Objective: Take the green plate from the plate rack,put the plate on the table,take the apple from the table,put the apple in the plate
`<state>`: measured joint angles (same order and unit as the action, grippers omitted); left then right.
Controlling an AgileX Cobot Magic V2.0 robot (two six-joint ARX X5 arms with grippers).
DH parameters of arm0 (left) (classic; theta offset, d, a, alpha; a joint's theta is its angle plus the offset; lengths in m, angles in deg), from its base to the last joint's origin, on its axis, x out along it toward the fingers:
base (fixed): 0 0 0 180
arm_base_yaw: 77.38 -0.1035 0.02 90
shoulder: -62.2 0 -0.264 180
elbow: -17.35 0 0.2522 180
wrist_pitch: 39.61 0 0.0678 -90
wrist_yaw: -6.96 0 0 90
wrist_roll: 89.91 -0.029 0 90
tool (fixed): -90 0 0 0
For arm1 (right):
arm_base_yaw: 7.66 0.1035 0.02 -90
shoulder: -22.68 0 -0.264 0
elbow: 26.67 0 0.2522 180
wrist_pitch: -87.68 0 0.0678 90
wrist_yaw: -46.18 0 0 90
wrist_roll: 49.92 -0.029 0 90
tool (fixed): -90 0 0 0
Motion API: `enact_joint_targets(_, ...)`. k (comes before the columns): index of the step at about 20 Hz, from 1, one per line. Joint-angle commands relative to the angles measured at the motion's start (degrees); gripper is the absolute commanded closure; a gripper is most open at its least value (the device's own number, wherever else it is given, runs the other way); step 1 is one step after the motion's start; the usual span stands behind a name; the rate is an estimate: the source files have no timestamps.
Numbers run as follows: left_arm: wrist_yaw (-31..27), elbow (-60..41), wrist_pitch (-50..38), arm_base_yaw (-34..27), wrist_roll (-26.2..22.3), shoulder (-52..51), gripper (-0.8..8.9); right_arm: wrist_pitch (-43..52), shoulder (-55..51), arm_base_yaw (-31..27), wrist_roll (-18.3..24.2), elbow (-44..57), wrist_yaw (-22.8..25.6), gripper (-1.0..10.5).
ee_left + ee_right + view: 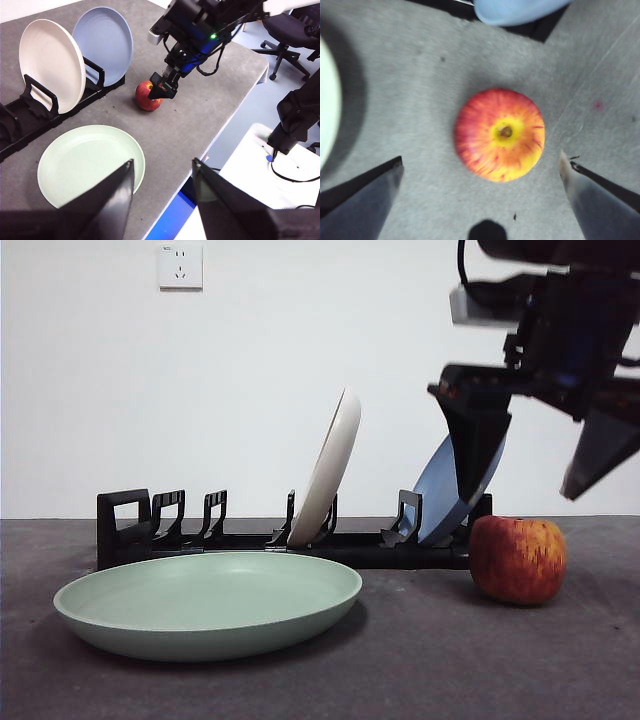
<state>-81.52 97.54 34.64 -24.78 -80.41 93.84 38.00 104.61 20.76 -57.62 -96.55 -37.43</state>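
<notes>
My right tool (540,475) hangs spread above the round red, yellow-streaked apple (518,559), its body cut off overhead. The apple sits on the dark grey desk (450,660) beside the pale green matte plate (208,602). My left tool (162,172) is spread.

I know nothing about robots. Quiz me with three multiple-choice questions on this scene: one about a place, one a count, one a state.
1. Where is the green plate?
A. in the plate rack
B. flat on the table
C. held in a tool

2. How many plates stand in the plate rack?
A. two
B. three
C. none

3. The right tool above the apple is:
A. shut on it
B. open
C. holding a plate

Answers: 1 B, it lies on the table; 2 A, one white, one blue; 3 B, jaws spread either side of the apple, not touching.
</notes>
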Motion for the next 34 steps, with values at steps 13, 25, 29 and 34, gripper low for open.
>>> enact_joint_targets(13,-0.04,-0.24,-1.62,-0.17,1.42,1.11,6.16,5.88,9.18,-8.61,3.50,0.46,-11.78,4.8)
enact_joint_targets(25,-0.04,-0.24,-3.21,-0.17,1.40,3.74,6.17,-10.32,8.41,-7.30,4.28,-13.53,-15.28,9.6)
enact_joint_targets(29,-0.11,-0.24,-3.34,-0.17,0.61,5.27,6.19,-15.54,6.40,-3.54,5.01,-22.95,-27.76,9.6)
enact_joint_targets(34,-1.60,-0.24,-3.58,-0.17,-0.17,5.62,6.21,-16.17,6.34,6.93,4.90,-26.97,-30.34,9.6)
